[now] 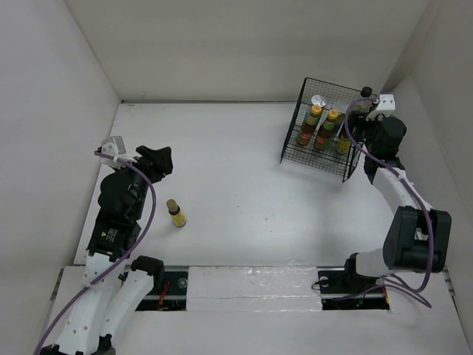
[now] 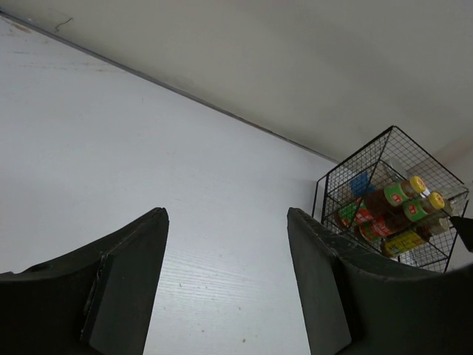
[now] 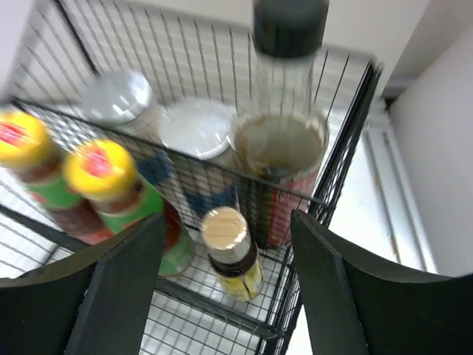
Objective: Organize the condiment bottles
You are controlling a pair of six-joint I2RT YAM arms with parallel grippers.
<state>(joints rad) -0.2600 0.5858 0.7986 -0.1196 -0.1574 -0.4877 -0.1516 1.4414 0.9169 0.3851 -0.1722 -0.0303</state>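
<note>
Where my right hand (image 3: 227, 218) hangs: above basket (image 3: 347, 148), open over tiny yellow bottle (image 3: 230, 251), gripping nothing
My left hand (image 2: 225, 214): open, empty
Counter (image 1: 244, 163): loose yellow bottle (image 1: 176, 214)

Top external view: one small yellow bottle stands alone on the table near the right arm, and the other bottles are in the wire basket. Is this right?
Not quite. The small yellow bottle stands alone near the left arm, not the right; the top external view shows it. The other bottles are indeed in the wire basket.
</note>
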